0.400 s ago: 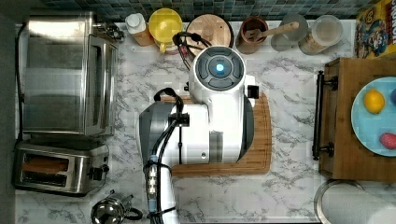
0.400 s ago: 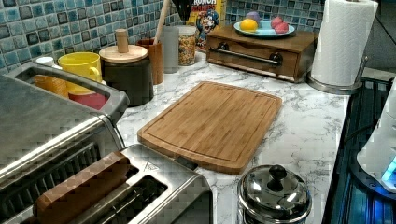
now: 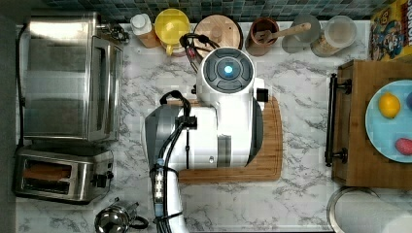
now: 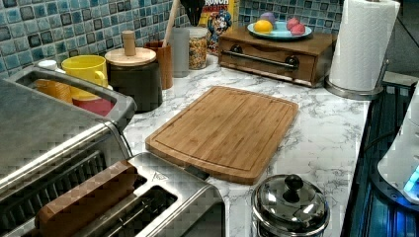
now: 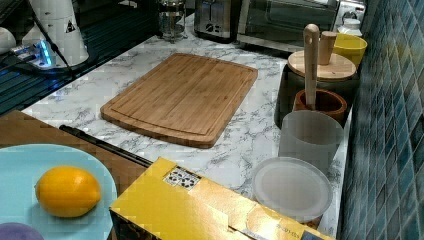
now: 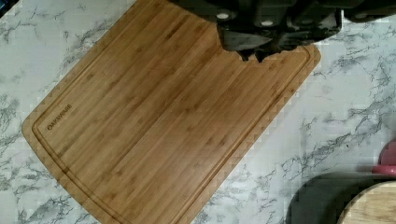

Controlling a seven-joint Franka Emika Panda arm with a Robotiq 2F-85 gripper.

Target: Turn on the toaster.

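Change: nothing on the table (image 3: 301,82) has shifted since the earlier frame, and the arm (image 3: 214,131) hangs over the bamboo cutting board (image 4: 225,131) as before.
Toaster: the toaster (image 3: 58,174) sits at the top view's lower left, just below the toaster oven (image 3: 68,77), with a slice of bread (image 4: 81,202) in one slot and its black lever knob (image 3: 99,180) on the end facing the steel pot (image 4: 289,207).
Pincer: the pincer (image 6: 261,44) shows in the wrist view above the board's far corner (how far open it is I cannot tell), holding nothing I can make out.
Progress: judged barely begun; arm and lever are well apart.
Risk: travelling low toward the lever could clip the pot, and a push off the small knob could slide the toaster instead of latching it.
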